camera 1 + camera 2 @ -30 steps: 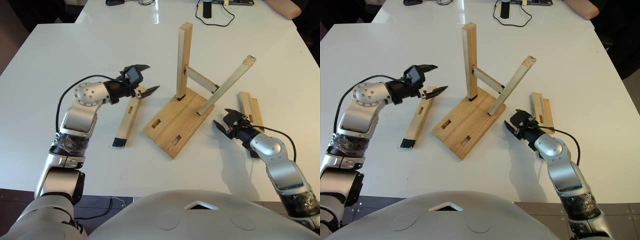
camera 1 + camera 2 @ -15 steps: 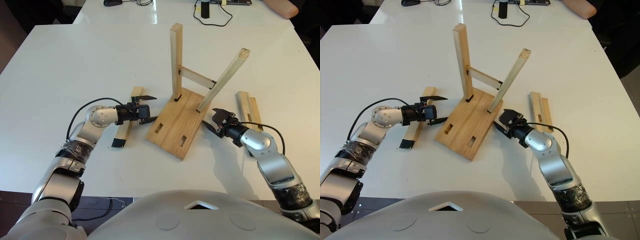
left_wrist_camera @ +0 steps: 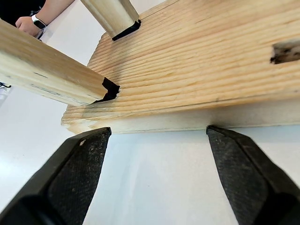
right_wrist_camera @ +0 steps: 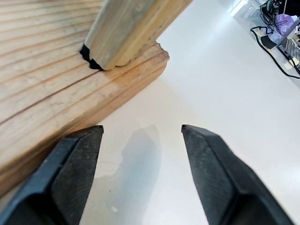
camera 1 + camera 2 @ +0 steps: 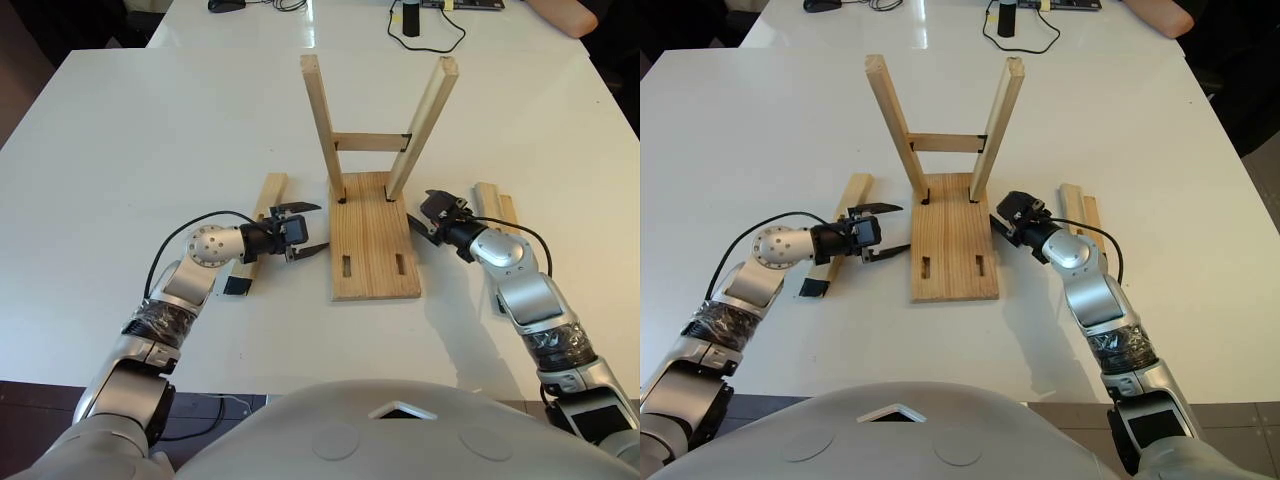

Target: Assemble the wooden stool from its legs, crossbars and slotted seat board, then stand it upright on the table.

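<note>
The slotted seat board lies flat mid-table with two legs standing up from its far slots, joined by a crossbar. My left gripper is open just off the board's left edge; in the left wrist view its fingers sit low before that edge. My right gripper is open at the board's far right corner, next to the right leg. One loose leg lies under my left arm. Two more wooden pieces lie beside my right arm.
Cables and a black object lie at the table's far edge, with a mouse to their left. A person's arm rests at the far right corner. Open white tabletop spreads to the left.
The board with its legs has turned from a diagonal to square with me. My left gripper dropped from above the loose leg to the board's left edge; my right gripper moved to its right corner.
</note>
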